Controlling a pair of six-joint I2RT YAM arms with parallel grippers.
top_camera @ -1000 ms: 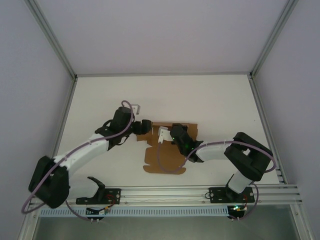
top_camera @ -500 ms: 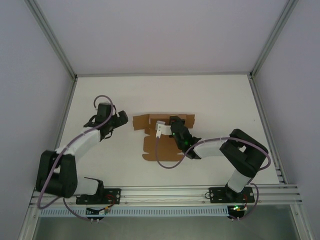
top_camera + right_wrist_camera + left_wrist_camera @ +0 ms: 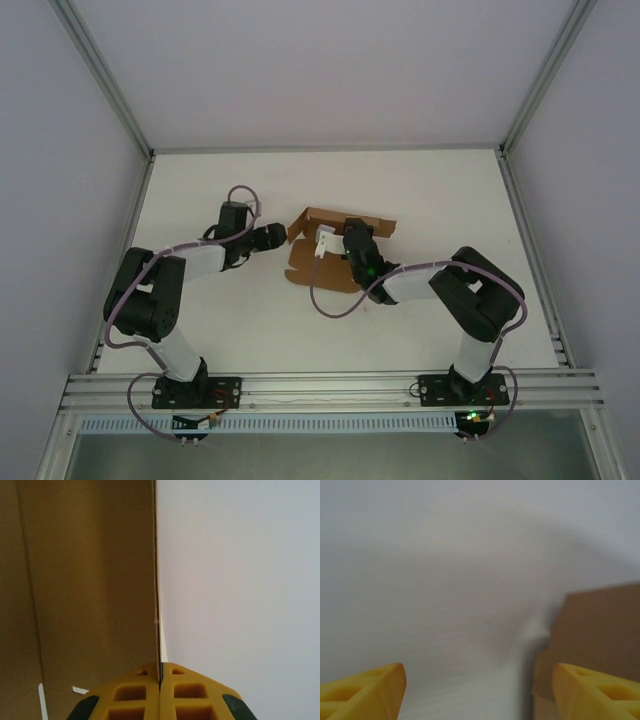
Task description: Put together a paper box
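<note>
**A:** Please begin from the near side. How do the arms stand relative to the paper box?

**B:** The paper box (image 3: 310,262) lies on the white table (image 3: 430,190), farther away than both bases. The left arm (image 3: 150,295) reaches toward it from its left. The right arm (image 3: 475,295) comes from its right and near side.

**A:** And the left gripper?

**B:** The left gripper (image 3: 477,670) is just beside the left edge of the box. Its yellow fingers (image 3: 592,690) stand wide apart and hold nothing, and between them I see the white table. Blurred brown cardboard appears behind one finger. I cannot tell if they touch.

**A:** What about the right one?

**B:** The right gripper (image 3: 160,672) is at the far side of the box. Its fingers are pressed together on a thin cardboard panel. In the wrist view this panel is seen edge-on and runs away from the fingertips.

**A:** How does the box itself look?

**B:** It is plain brown, without print, and partly folded. Its near part seems to lie flat on the table. Its far part, with small tabs at the ends, looks raised. Beyond the box the table goes on to the metal frame rail (image 3: 330,150).
</note>
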